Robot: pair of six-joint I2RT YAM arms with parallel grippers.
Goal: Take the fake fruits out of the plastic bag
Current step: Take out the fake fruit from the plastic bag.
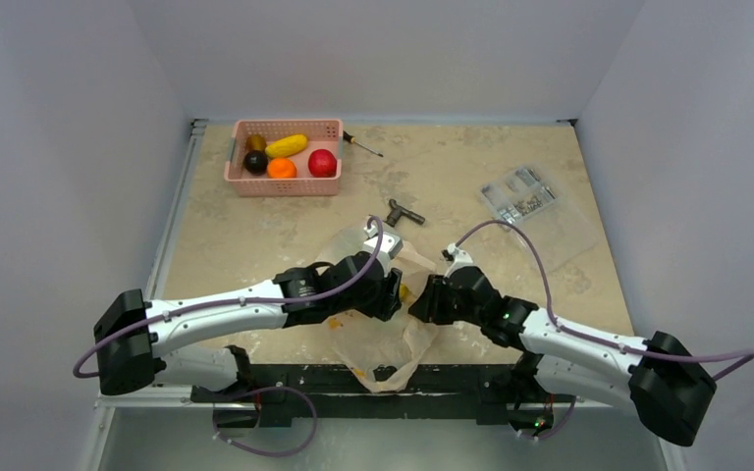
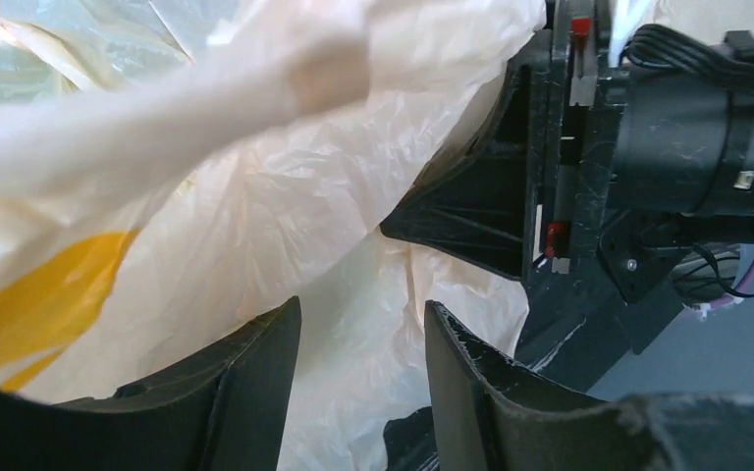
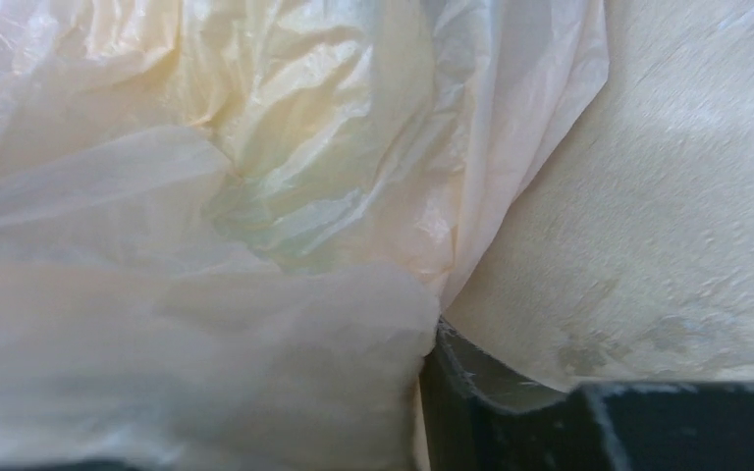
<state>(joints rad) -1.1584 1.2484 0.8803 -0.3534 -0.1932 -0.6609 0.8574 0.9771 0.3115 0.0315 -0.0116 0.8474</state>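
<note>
Near the bench's far left corner, a pink perforated plastic basket is holding a yellow plastic banana bunch, a dark maroon round fruit, an orange ball and a red apple. At the middle of the near edge, the left gripper is hanging, black fingers parted, against the thin crinkly translucent peach-beige plastic bag, which is lying rumpled, a yellow patch showing through its film. The right gripper is meeting the bag's right side, film draping one finger, so I cannot tell its grip.
</note>
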